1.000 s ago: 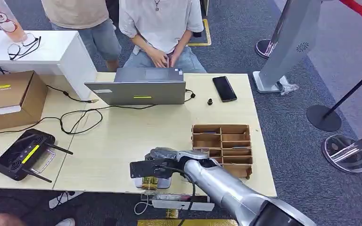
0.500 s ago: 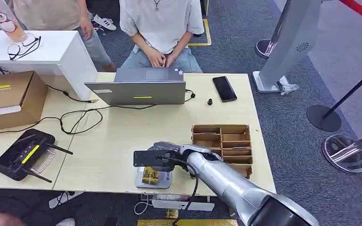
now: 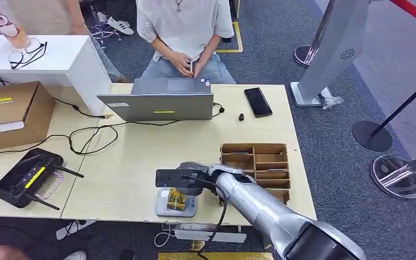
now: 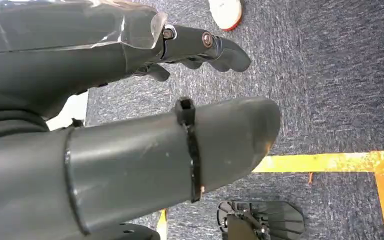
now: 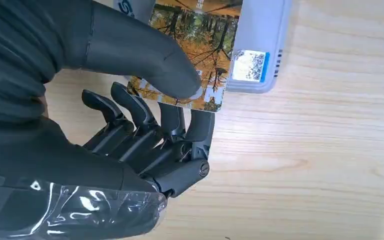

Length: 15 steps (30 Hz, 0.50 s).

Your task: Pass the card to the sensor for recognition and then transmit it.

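A card printed with autumn trees is pinched between the thumb and fingers of my right hand. It lies partly over the grey sensor, which carries a small code sticker. Whether card and sensor touch, I cannot tell. From the head view, the sensor sits near the table's front edge with the yellowish card over it. My right hand is just beyond it, partly under its dark wrist camera. My left hand hangs over the carpet, fingers apart and holding nothing.
A divided cardboard tray stands right of my hand. A laptop, a phone and cables lie farther back, with a person seated behind. A black device with antennas and a cardboard box are at the left.
My right hand has drawn back from the table's front edge, uncovering the sensor, with the card still over it. A person standing at the back left has shifted further left.
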Tool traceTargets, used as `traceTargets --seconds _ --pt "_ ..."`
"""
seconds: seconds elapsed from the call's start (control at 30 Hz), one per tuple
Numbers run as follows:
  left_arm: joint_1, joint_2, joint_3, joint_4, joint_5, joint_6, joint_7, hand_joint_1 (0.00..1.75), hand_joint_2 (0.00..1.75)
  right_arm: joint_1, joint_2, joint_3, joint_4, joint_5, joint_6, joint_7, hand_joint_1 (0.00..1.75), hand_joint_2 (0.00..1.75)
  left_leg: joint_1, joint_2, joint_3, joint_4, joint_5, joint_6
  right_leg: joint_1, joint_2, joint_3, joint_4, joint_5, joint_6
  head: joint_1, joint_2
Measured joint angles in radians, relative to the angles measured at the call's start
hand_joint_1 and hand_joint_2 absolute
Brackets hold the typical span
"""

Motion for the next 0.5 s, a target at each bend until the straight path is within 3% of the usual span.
traceTargets --seconds 0.5 --pt "0.0 0.0 0.0 0.0 0.003 0.0 0.0 0.0 0.0 0.001 0.02 0.0 0.044 0.003 -0.01 0.01 1.75 1.75 0.0 0.0 0.0 0.0 0.0 0.0 0.0 0.0 0.0 0.0 0.0 0.0 0.0 0.0"
